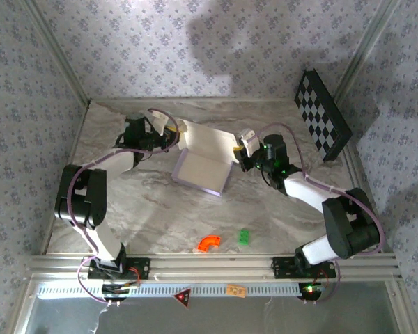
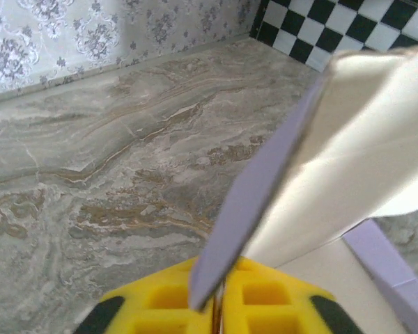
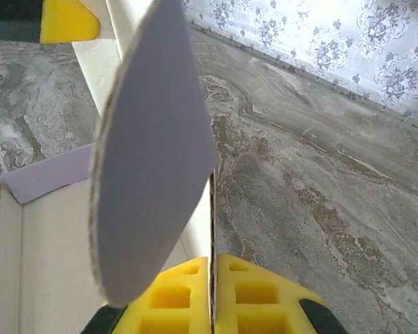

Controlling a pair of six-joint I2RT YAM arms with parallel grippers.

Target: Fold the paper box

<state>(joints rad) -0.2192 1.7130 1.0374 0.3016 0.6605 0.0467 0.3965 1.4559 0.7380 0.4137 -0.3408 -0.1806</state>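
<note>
Paper box [image 1: 203, 163] on worktop [image 1: 146, 209], well left of checkered board [image 1: 323, 115]. Left gripper [image 2: 219, 306] clamped on far flap [image 2: 244, 202], right gripper [image 3: 212, 296] clamped on board-side flap [image 3: 153, 153]. Best you swing both inward together, evenly.

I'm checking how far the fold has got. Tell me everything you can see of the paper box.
The paper box is thin cardboard, pale lilac outside and off-white inside, and half folded. Its tray-like base lies flat on the table, with a wide panel raised along the far edge. The left gripper is shut on a lilac flap at its left end, and the right gripper is shut on a rounded flap at its right end.
</note>
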